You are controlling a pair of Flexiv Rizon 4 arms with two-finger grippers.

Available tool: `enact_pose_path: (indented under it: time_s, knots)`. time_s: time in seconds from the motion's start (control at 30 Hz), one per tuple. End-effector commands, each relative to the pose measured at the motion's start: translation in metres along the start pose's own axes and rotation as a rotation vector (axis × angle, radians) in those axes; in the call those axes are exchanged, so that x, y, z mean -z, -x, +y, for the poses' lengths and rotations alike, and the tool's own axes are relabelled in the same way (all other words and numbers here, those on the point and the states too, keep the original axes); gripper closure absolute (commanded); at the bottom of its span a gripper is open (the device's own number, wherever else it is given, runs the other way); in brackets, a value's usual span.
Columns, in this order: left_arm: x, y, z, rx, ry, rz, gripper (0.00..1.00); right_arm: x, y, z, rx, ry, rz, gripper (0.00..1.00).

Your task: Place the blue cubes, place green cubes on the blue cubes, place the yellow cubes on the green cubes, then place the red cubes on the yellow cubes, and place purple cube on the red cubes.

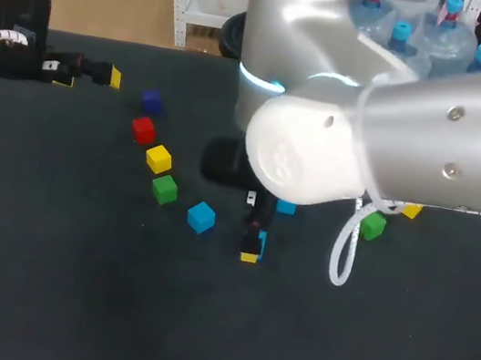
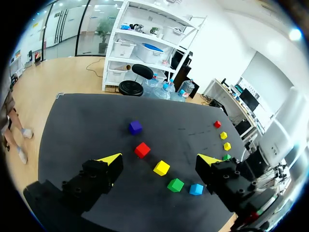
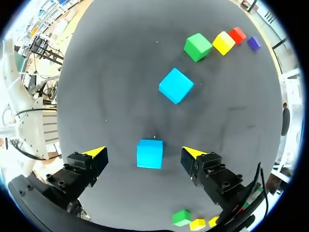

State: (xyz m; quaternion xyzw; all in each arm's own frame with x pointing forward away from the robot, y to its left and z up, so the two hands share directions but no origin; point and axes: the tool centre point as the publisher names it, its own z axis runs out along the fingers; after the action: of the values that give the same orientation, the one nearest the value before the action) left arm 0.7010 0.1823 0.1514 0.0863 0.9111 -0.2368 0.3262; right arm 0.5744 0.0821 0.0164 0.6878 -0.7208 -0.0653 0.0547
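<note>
A row of cubes lies left of centre: purple (image 1: 150,99), red (image 1: 143,129), yellow (image 1: 159,159), green (image 1: 164,189), blue (image 1: 201,217). My left gripper (image 1: 89,79) stands open at the far left, apart from them; its own view looks down on the purple cube (image 2: 135,127) and the red cube (image 2: 142,150). A second blue cube (image 3: 149,153) sits on the table between the open fingers of my right gripper (image 3: 144,152), touched by neither. The other blue cube (image 3: 175,85) lies to the left of it. In the head view my right arm hides most of this; one fingertip (image 1: 249,256) shows.
To the right lie a green cube (image 1: 372,225) and a yellow cube (image 1: 412,211), partly under my right arm. The left wrist view shows more small cubes there, among them a red one (image 2: 217,124). The black table top (image 1: 64,298) is bare towards the front.
</note>
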Motion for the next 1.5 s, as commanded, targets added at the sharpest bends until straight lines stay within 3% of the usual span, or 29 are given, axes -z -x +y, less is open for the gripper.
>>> enact_pose_path:
  time_s: [0.03,0.4,0.53,0.63,0.67,0.87,1.17,1.5]
  knots:
    - [0.000,-0.001,0.002,-0.002,-0.010,-0.006,0.00,-0.004,0.002,0.002,-0.003,0.003,0.007,0.00]
    - [0.000,-0.001,0.002,-0.002,-0.010,-0.006,0.00,-0.010,-0.002,0.003,-0.021,-0.005,0.038,0.00]
    - [0.000,-0.001,0.002,-0.002,-0.010,-0.006,0.00,-0.013,-0.003,0.003,-0.026,-0.003,0.047,0.24]
    - [0.000,-0.001,0.002,-0.002,-0.010,-0.006,0.00,-0.013,-0.004,0.003,-0.029,-0.004,0.050,0.50]
    - [0.000,-0.001,0.002,-0.002,-0.010,-0.006,0.00,-0.014,-0.004,0.002,-0.030,-0.004,0.050,0.52]
    - [0.000,-0.001,0.002,-0.002,-0.010,-0.006,0.00,-0.015,-0.005,0.002,-0.031,0.000,0.053,0.53]
    - [0.000,-0.001,0.002,-0.002,-0.010,-0.006,0.00,-0.012,-0.004,0.000,-0.025,-0.013,0.056,0.64]
    - [0.000,-0.001,0.002,-0.002,-0.010,-0.006,0.00,0.005,-0.003,-0.016,-0.008,-0.030,0.062,0.61]
